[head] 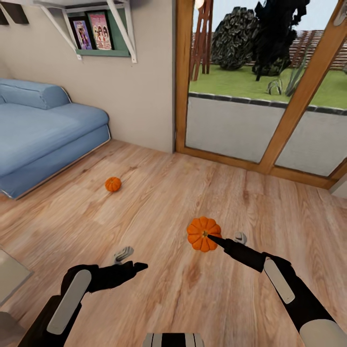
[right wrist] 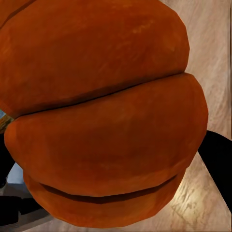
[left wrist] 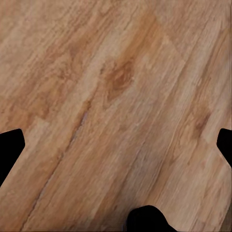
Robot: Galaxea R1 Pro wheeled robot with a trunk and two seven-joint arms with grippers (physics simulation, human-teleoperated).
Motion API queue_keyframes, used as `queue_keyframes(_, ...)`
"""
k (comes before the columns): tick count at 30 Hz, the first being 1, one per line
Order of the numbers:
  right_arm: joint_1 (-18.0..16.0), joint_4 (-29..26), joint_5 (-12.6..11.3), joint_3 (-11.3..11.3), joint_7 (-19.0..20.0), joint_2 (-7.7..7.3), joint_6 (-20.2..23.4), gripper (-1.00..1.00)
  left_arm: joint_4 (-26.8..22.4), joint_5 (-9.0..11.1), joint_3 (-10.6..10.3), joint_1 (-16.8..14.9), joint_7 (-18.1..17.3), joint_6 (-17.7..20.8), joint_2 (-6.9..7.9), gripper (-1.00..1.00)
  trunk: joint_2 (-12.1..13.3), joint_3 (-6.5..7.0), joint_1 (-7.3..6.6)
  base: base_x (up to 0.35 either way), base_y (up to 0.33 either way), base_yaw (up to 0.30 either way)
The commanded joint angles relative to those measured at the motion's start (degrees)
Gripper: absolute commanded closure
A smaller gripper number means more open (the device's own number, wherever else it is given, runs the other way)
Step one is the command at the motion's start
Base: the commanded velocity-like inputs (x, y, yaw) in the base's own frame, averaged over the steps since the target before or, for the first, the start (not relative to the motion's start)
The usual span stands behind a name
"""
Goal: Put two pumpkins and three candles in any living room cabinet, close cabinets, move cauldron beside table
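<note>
A ribbed orange pumpkin [head: 203,233] sits between the fingers of my right gripper [head: 212,237], which is shut on it. In the right wrist view this pumpkin [right wrist: 106,116] is very close, with a dark fingertip [right wrist: 220,166] at its side. A second, smaller-looking pumpkin [head: 113,184] rests on the wood floor near the sofa. A grey part of my left gripper [head: 136,266] shows just beyond its fingers. A grey part of my right gripper is partly hidden behind my right fingers. My left gripper [left wrist: 116,145] is open over bare floorboards.
A blue sofa [head: 43,130] fills the left side. Ahead are a beige wall and a wood-framed glass door [head: 270,144] onto a garden. A wall shelf [head: 96,33] hangs above. A pale tabletop corner [head: 9,277] shows at lower left.
</note>
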Motion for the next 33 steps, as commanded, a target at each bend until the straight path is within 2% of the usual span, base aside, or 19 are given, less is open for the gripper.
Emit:
queue_keyframes(1,0.0,0.0,-0.5,0.1,-0.1,-0.04,0.4,1.00,-0.1,0.5,-0.1,0.0,0.6,-0.4,0.03,-1.00,0.0,0.05,0.01,0.228,-0.204,0.000)
queue_keyframes(7,0.0,0.1,-0.4,0.1,-0.2,0.04,0.4,1.00,0.1,0.3,-0.2,0.0,0.6,-1.1,-0.02,-1.00,0.0,0.59,0.01,0.272,-0.200,0.000)
queue_keyframes(24,0.0,0.2,-0.3,0.5,-1.3,0.22,0.4,1.00,0.5,0.3,-0.2,0.0,0.7,-1.4,-0.09,-1.00,0.0,0.88,0.01,0.335,-0.009,0.000)
queue_keyframes(33,0.0,0.2,-0.2,0.6,-1.3,0.29,0.4,1.00,0.5,0.3,-0.2,0.0,0.7,-1.4,-0.15,-1.00,0.0,0.88,0.01,0.040,-0.003,0.018)
